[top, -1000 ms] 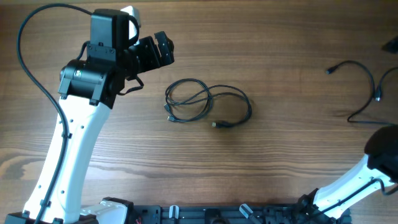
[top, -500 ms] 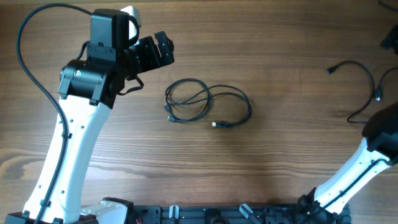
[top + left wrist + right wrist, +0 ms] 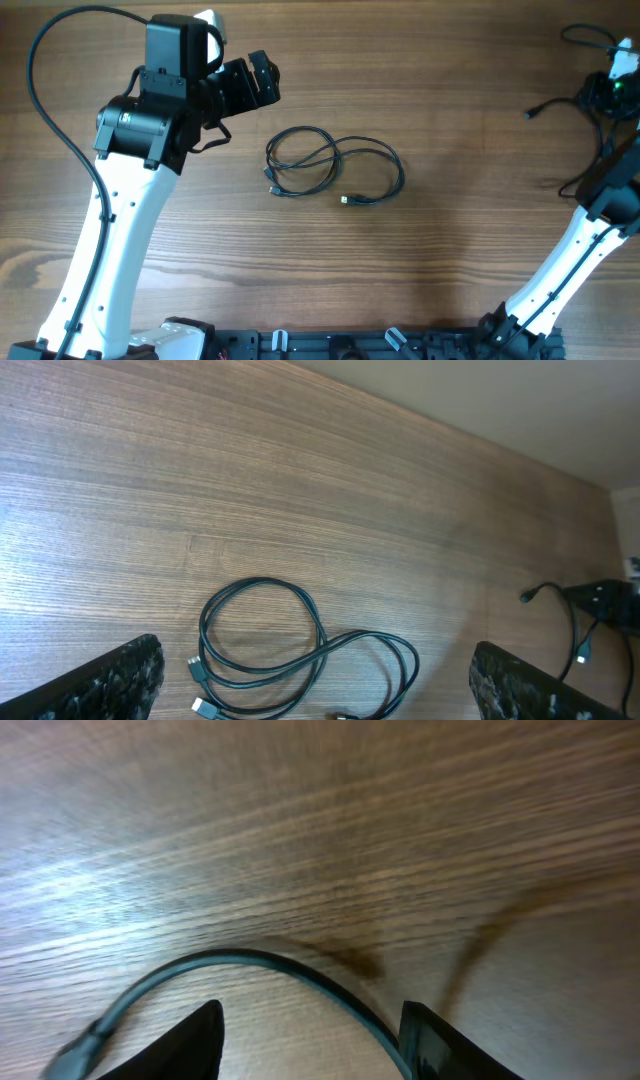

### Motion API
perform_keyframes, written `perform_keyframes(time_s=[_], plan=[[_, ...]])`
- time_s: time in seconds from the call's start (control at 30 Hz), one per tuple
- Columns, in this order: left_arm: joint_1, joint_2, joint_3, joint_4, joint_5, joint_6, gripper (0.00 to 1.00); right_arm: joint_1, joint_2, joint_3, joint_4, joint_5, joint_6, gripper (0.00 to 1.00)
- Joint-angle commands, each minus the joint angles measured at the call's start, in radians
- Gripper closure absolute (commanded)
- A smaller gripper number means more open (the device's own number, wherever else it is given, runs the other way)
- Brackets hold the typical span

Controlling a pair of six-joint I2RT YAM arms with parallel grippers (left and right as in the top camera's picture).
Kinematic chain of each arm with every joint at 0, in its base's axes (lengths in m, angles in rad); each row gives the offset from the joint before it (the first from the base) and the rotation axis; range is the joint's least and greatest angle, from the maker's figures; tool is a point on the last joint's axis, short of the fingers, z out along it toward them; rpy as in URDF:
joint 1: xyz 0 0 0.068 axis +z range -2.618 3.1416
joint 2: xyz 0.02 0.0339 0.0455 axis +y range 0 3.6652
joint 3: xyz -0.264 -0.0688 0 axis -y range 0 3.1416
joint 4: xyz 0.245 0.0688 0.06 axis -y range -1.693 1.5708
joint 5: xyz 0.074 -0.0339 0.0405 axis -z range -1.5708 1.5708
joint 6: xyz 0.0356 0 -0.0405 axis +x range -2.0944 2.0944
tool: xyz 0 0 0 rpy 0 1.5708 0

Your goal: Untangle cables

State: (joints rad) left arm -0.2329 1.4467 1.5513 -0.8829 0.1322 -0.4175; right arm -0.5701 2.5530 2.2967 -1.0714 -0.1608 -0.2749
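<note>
The left claw (image 3: 265, 82) is released, with its fingers (image 3: 100, 680) spread wide above the table (image 3: 450, 250). It holds nothing. One of the cables (image 3: 322, 648), coiled in loose overlapping loops, lies flat on the wood in front of this claw. In the left wrist view it lies between the two fingers and apart from both.

The right claw (image 3: 315, 1040) is far off to the side of this coil, low over a second cable (image 3: 240, 956). This one bends in an arc just ahead of the fingertips and runs down close to one of them. The claw is apart, not clenched. The picture is blurred, so I cannot tell if a finger touches the cable.
</note>
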Motion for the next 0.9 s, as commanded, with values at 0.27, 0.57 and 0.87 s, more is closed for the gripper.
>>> perform_keyframes(time_s=[0.27,0.57,0.87], plan=[[-0.001,0.008,0.006,0.000,0.003,-0.009,0.00,0.002,0.062,-0.001,0.004,-0.012,-0.006,0.61],[-0.001,0.008,0.006,0.008,0.004,-0.009,0.00,0.002,0.057,0.002,-0.013,-0.025,0.215,0.96],[-0.001,0.008,0.006,0.016,0.004,-0.010,0.00,-0.001,-0.125,0.010,0.036,-0.054,0.312,0.96]])
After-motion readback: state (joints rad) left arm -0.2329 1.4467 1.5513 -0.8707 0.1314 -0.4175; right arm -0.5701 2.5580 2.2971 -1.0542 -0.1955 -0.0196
